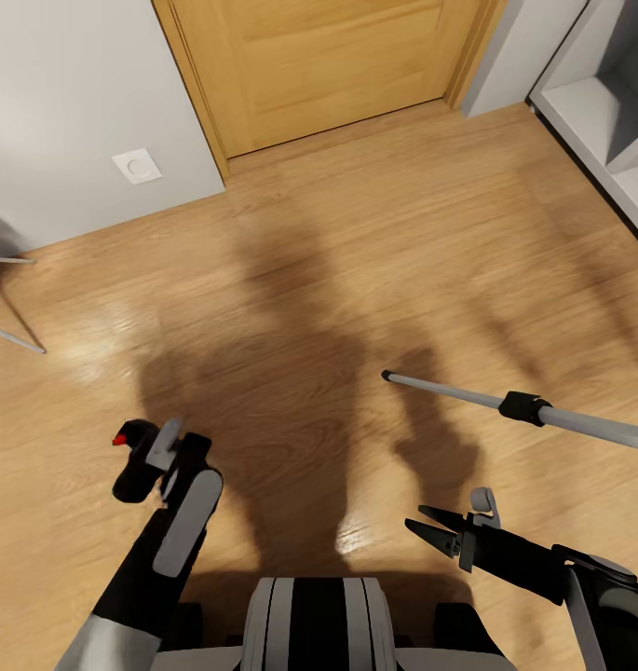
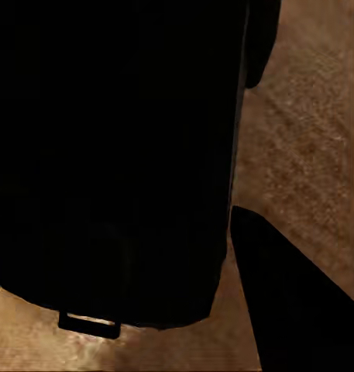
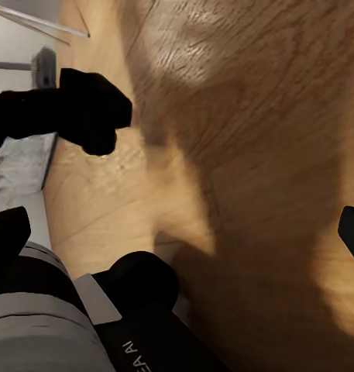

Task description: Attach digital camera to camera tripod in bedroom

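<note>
Carrying the digital camera (image 1: 137, 461) clamped in my left end effector (image 1: 160, 466), low over the wood floor (image 1: 356, 261). Right end effector (image 1: 440, 533) spread, empty. One camera tripod (image 1: 523, 408) leg slants just beyond the right end effector, long axis crosswise; tripod head unseen, probably further right.

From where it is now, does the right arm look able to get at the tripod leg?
Probably yes: the right gripper is open, and only bare floor lies between it and the tripod leg.
</note>
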You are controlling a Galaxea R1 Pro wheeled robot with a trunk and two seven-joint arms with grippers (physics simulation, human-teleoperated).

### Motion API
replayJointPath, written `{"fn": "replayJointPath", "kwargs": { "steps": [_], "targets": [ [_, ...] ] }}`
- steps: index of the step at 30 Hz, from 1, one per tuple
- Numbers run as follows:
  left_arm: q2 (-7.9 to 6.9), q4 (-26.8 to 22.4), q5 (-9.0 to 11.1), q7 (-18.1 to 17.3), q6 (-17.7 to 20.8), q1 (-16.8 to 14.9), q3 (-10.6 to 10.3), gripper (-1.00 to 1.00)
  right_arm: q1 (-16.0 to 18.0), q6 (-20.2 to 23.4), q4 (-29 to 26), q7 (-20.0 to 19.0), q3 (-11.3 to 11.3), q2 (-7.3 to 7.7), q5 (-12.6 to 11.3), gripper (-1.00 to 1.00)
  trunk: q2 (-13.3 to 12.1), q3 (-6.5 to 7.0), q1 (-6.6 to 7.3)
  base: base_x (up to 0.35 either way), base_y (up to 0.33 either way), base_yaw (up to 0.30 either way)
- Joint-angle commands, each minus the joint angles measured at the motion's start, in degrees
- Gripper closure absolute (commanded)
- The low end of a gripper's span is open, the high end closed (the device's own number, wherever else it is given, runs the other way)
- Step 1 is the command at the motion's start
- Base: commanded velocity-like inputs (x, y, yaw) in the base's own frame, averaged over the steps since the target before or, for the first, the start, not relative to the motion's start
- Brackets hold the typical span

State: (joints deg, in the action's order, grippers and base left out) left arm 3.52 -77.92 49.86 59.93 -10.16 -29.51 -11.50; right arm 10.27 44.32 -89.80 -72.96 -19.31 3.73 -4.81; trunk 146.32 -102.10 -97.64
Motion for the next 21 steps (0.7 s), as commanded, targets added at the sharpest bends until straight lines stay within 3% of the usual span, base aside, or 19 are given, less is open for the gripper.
{"fn": "replayJointPath", "kwargs": {
  "steps": [1,5,21],
  "targets": [
    [-0.02,-3.7,-0.4,1.8,-0.6,0.0,-2.2,1.0,0.0,0.4,0.0,-0.1,0.0,0.01,-0.2,-1.0,0.0,-0.03,0.01,0.0,0.0,0.0],
    [-0.01,-4.4,-1.2,4.4,-0.7,0.0,-4.1,1.0,0.0,0.4,0.0,-0.2,-0.1,0.04,-0.2,-1.0,0.0,-0.03,0.01,0.0,0.0,0.0],
    [-0.29,-4.6,-1.3,5.1,-0.4,0.0,-4.9,1.0,0.0,0.4,0.0,-0.3,-0.1,0.05,-0.2,-1.0,0.0,-0.03,0.01,0.0,0.0,0.0]
  ]
}}
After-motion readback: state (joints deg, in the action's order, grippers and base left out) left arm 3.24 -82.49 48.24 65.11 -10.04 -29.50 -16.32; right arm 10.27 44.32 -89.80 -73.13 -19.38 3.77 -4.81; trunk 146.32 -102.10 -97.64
